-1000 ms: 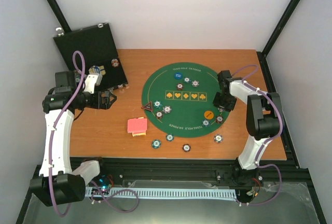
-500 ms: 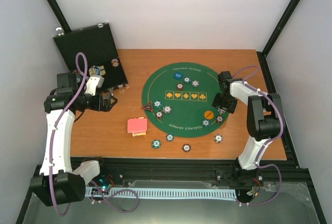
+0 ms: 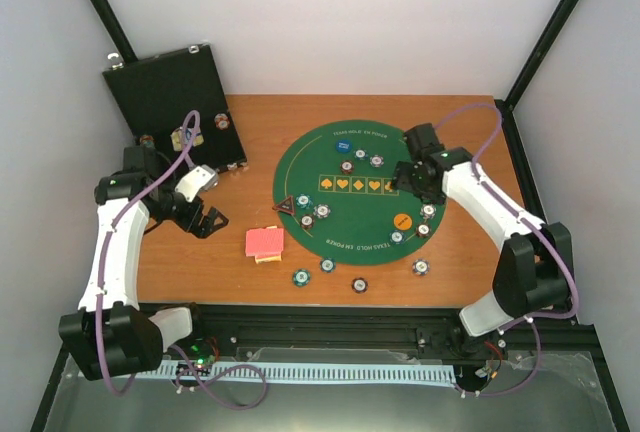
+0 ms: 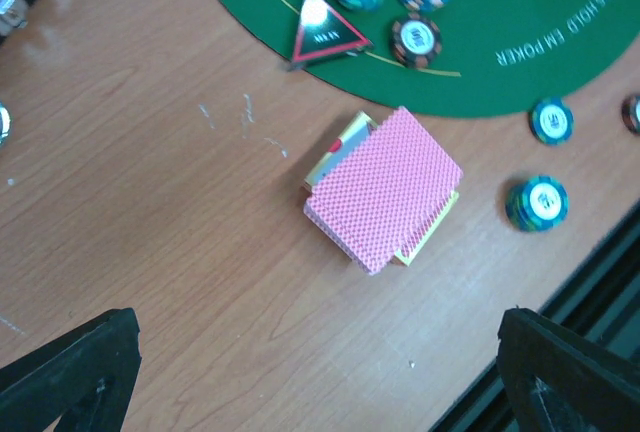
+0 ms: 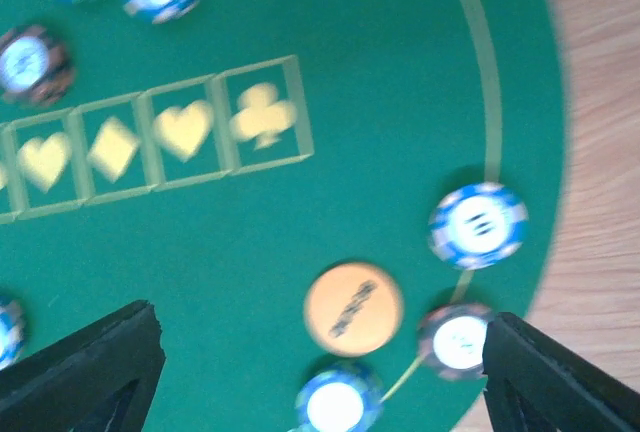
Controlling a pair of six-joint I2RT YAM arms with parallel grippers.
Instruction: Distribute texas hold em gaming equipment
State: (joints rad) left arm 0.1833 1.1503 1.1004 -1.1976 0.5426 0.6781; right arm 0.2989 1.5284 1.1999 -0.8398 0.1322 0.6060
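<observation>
A wood-grain surface (image 3: 260, 122) fills the cell, with faint pale scuffs showing on it in the left wrist view. Near its middle lies a round green felt mat (image 3: 360, 214), printed with a row of yellow suit boxes (image 3: 358, 184) across the middle and white lettering along its rim. A black case (image 3: 165, 92) stands open at the far left corner (lid tilted back toward the wall). White walls (image 3: 330, 22) and black corner posts (image 3: 98, 7) enclose the space. Black rails (image 3: 330, 327) run along the near edge.

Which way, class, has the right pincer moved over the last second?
Yes. The right pincer has shifted left, from the right edge of the green mat toward its suit boxes.
</observation>
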